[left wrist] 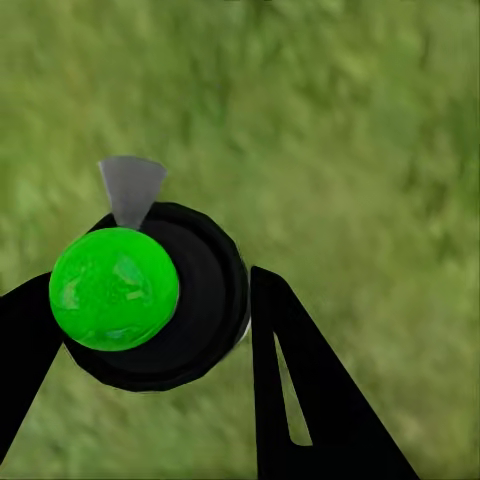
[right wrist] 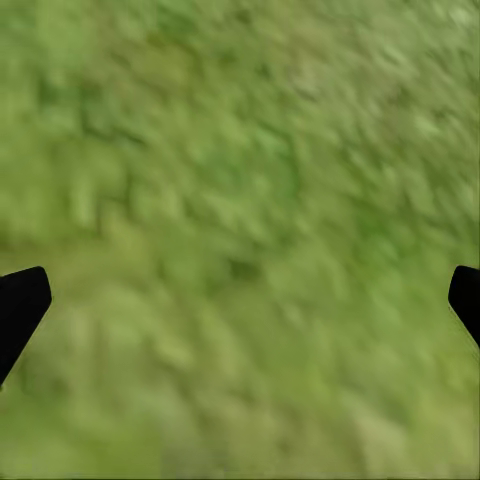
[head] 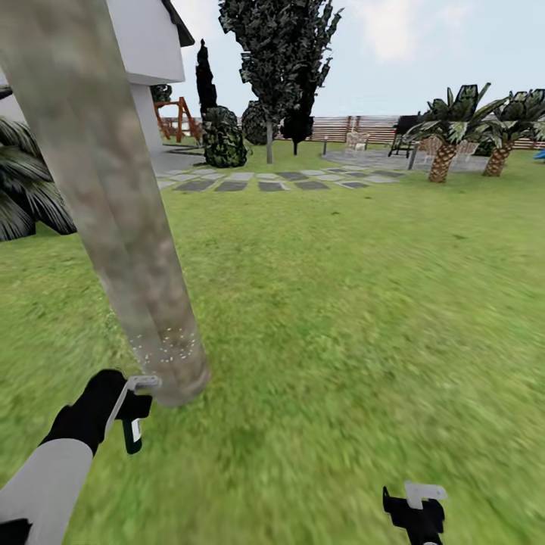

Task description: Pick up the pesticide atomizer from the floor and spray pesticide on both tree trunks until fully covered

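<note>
One thick, mottled grey-beige tree trunk (head: 113, 219) leans through the left of the head view, rooted in the grass. Fine whitish pesticide specks (head: 172, 350) dot its lowest part. Just left of the trunk's base, my left gripper (head: 136, 415) is shut on the pesticide atomizer (head: 134, 431), a small dark bottle with a white mark. In the left wrist view the atomizer (left wrist: 190, 300) sits between the black fingers (left wrist: 300, 400), showing a bright green round top and a grey nozzle. My right gripper (head: 415, 513) hangs open over bare grass (right wrist: 240, 300).
Lawn stretches ahead and to the right. Grey stepping slabs (head: 265, 182) lie far ahead, with a dark bush (head: 224, 138), a distant thin-trunked tree (head: 269, 68), two palms (head: 446, 144) and a slatted fence (head: 356, 127). A white house (head: 147, 68) and dark fronds (head: 26, 189) stand left.
</note>
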Motion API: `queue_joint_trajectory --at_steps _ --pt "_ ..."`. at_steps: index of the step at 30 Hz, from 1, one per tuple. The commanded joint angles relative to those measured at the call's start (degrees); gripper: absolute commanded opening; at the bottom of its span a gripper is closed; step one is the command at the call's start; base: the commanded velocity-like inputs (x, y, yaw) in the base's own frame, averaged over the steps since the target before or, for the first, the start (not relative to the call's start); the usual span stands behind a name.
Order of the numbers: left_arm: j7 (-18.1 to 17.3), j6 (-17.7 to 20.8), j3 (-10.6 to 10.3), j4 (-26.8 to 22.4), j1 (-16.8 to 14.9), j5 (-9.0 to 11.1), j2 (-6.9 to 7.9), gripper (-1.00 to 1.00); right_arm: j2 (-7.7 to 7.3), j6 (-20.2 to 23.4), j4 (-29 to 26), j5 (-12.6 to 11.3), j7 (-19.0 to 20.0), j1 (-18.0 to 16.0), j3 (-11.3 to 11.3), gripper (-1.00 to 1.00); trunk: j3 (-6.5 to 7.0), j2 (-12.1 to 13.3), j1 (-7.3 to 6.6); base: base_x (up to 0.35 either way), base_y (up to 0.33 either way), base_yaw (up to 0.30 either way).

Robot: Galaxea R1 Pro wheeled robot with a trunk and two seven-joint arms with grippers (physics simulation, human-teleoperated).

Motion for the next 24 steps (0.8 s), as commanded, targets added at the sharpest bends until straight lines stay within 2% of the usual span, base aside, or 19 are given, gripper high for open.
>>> queue_joint_trajectory --at_steps 1,9,17,24 --pt "-0.49 -0.55 0.18 0.19 0.11 -0.57 -0.04 -1.00 -0.03 -0.14 0.03 -0.06 -0.16 -0.02 0.16 1.00 -0.05 -0.02 0.01 0.225 -0.156 0.048" --pt "-0.52 -0.92 0.19 -0.04 0.18 -0.38 -0.22 -1.00 -0.05 -0.14 0.03 -0.06 -0.21 -0.02 0.09 1.00 -0.05 -0.02 0.01 0.171 -0.204 0.007" --pt "-0.55 -0.83 0.19 -0.28 0.18 -0.33 -0.33 -1.00 -0.05 -0.14 0.03 -0.06 -0.16 -0.02 0.15 1.00 -0.05 -0.02 0.01 -0.089 -0.266 0.005" --pt "-0.63 -0.91 0.19 -0.28 0.18 -0.34 -0.36 -1.00 -0.05 -0.14 0.03 -0.06 -0.16 -0.02 0.15 1.00 -0.17 -0.02 0.01 -0.042 -0.268 0.207"
